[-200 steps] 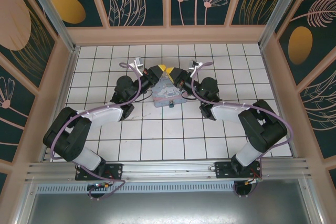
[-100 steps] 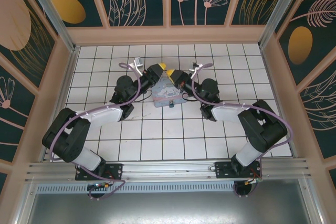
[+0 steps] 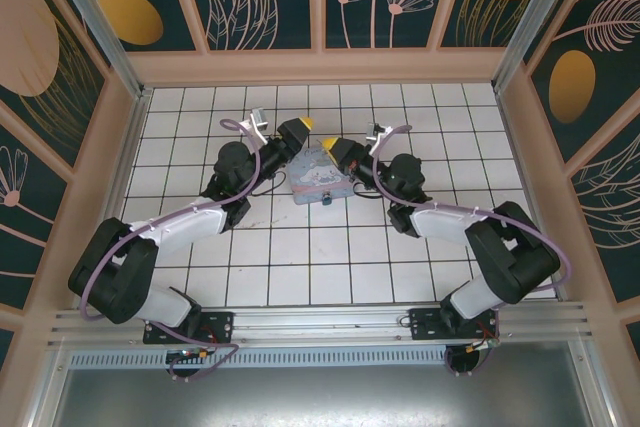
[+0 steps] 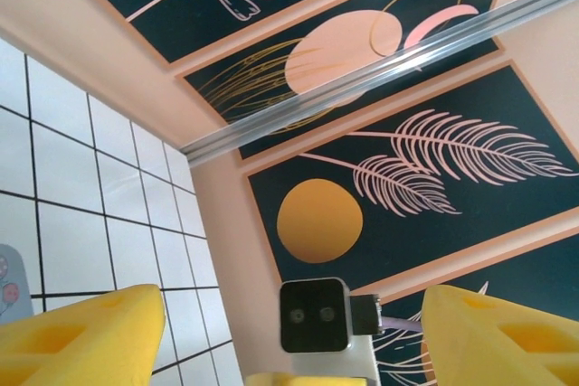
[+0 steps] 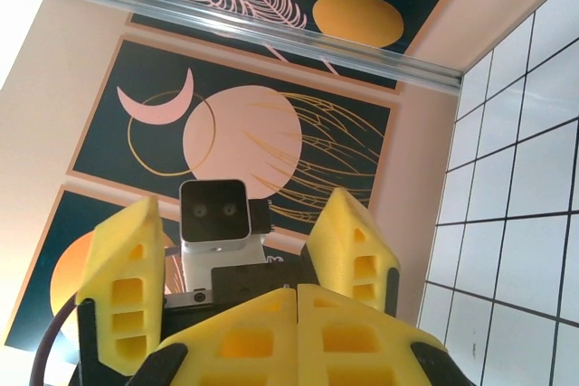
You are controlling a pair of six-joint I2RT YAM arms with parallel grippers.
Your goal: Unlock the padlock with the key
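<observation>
I saw the left gripper [image 3: 303, 125] with its fingers [image 4: 81, 336] spread wide, just off the far left corner of the pastel box [image 3: 318, 175]. Right gripper [image 3: 328, 143] faced it over the box's far edge, fingers [image 5: 244, 336] pressed together; couldn't tell if anything was pinched. Padlock [image 3: 327, 199] sat at the box's near edge on the tiled table [image 3: 300, 257]

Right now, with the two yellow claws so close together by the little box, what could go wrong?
The open left gripper and the shut right gripper point at each other over the pastel box, at its far end; they might bump. The box lies loose on the tiles, so a nudge could slide it. Both wrist views show walls, so aiming at the likely padlock may be hard.
</observation>
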